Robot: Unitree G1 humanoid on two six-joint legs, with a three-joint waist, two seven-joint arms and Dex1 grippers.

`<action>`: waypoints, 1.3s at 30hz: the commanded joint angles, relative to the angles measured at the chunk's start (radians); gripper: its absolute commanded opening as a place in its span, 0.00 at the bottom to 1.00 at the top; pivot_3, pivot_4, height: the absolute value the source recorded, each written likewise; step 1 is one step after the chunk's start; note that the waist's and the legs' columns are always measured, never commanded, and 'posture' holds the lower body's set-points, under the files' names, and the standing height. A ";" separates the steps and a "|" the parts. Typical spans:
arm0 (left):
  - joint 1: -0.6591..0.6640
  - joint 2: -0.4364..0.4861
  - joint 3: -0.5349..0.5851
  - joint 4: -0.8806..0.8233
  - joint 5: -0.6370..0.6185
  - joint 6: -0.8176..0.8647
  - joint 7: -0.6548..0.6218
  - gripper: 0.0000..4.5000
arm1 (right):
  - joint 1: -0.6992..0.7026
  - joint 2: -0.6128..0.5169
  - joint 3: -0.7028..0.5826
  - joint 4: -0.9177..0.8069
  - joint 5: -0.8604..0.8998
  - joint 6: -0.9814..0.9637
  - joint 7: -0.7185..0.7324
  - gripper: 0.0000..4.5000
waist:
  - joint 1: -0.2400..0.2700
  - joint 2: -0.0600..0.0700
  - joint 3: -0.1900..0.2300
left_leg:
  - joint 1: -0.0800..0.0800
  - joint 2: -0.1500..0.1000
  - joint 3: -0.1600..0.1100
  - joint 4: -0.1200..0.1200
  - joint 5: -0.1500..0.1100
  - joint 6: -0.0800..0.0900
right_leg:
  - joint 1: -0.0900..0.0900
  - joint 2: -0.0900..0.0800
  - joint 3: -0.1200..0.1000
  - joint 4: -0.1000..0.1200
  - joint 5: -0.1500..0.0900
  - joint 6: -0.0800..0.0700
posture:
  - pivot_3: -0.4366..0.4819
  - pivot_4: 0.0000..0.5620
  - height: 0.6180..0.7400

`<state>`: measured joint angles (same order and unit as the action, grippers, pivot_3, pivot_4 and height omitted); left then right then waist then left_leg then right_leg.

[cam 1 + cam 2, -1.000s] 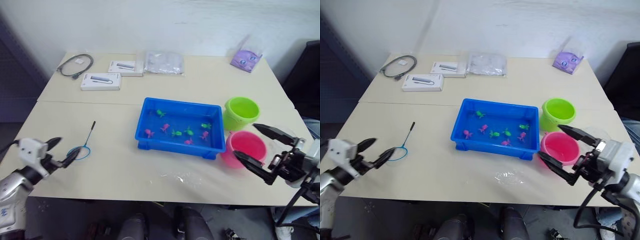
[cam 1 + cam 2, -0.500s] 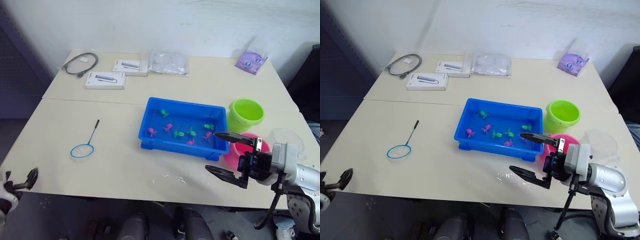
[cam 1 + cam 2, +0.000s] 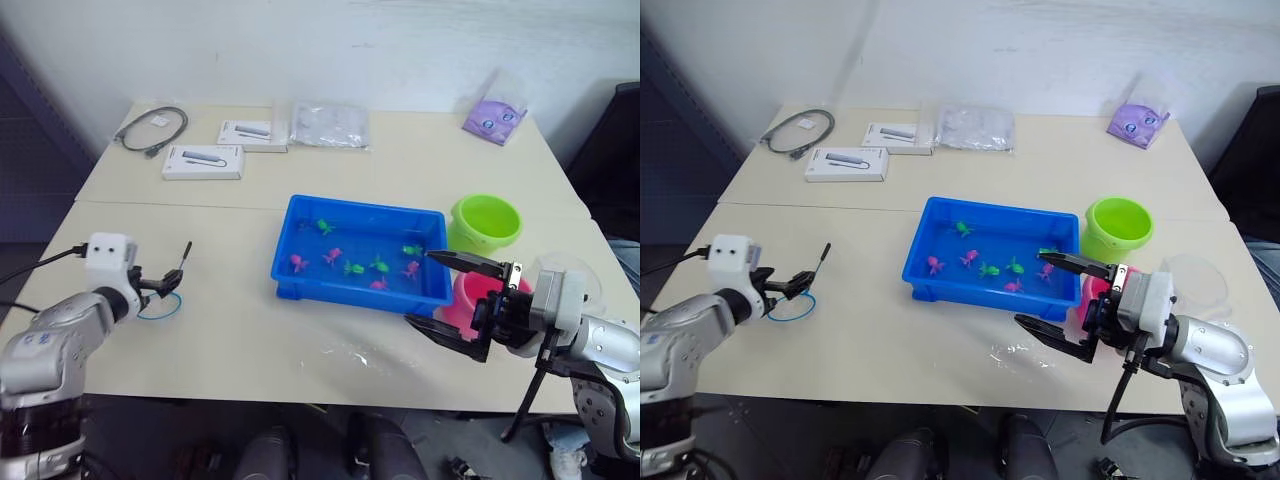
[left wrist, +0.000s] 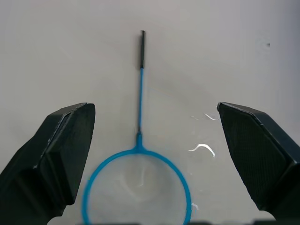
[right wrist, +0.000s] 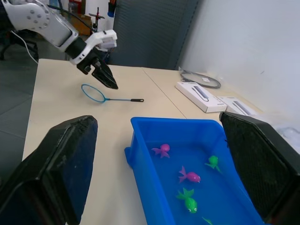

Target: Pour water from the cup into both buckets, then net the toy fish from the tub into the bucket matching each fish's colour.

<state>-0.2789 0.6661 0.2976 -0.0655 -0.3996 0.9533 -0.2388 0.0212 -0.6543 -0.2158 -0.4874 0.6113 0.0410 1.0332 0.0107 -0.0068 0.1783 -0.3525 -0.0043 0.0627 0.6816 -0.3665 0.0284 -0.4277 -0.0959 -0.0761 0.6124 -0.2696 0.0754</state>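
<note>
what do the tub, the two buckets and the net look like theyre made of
Tub: likely moulded plastic, bright blue, glossy, with a rolled rim.
Green bucket and pink bucket: probably the same kind of smooth, saturated plastic.
Net: thin light blue hoop, plastic or coated wire, cannot tell which; see-through fine mesh; slim stick with a dark tip.

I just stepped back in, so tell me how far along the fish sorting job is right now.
Little looks done: the toy fish all sit in the tub, none netted. In hand: the open left gripper hovers over the net, which lies flat on the table. The open right gripper is by the pink bucket. Whether water was poured can't be told.
</note>
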 commanded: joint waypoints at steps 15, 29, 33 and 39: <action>-0.100 0.036 -0.097 0.403 0.124 -0.083 -0.147 0.20 | 0.006 -0.007 -0.023 -0.030 -0.031 -0.038 -0.034 1.00 | -0.008 0.000 0.000 | 0.000 0.000 0.000 0.001 0.001 0.000 | 0.001 0.000 0.000 0.004 0.000 0.000 | 0.48 0.27 1.00; -0.101 0.249 -0.009 0.131 -0.084 -0.491 -0.839 0.01 | -0.182 -0.205 0.010 -0.157 0.233 0.472 -0.253 1.00 | -0.013 -0.003 0.003 | -0.001 0.001 -0.003 0.002 0.002 -0.003 | -0.001 -0.002 -0.002 0.000 -0.001 -0.002 | 0.48 0.27 1.00; -0.175 0.319 -0.168 0.044 -0.068 -0.533 -1.056 0.01 | -0.285 -0.295 0.066 -0.147 0.296 0.638 -0.241 1.00 | -0.006 0.001 0.003 | -0.002 0.000 -0.003 0.002 0.002 -0.001 | 0.000 -0.004 -0.003 -0.001 -0.001 -0.002 | 0.48 0.27 1.00; -0.351 0.292 -0.415 -0.018 0.022 -0.581 -1.209 0.01 | -0.438 -0.335 0.192 -0.091 0.323 0.822 -0.201 1.00 | -0.011 0.001 0.003 | -0.004 0.000 -0.002 0.002 0.002 0.001 | -0.001 -0.002 -0.003 -0.002 -0.001 -0.001 | 0.48 0.27 1.00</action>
<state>-0.5999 0.9656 -0.0938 -0.0447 -0.3874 0.3701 -1.4267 -0.3960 -0.9845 -0.0408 -0.5803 0.9283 0.8344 0.8198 -0.0002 -0.0060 0.1816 -0.3564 -0.0046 0.0609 0.6841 -0.3646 0.0306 -0.4287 -0.0979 -0.0792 0.6109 -0.2701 0.0743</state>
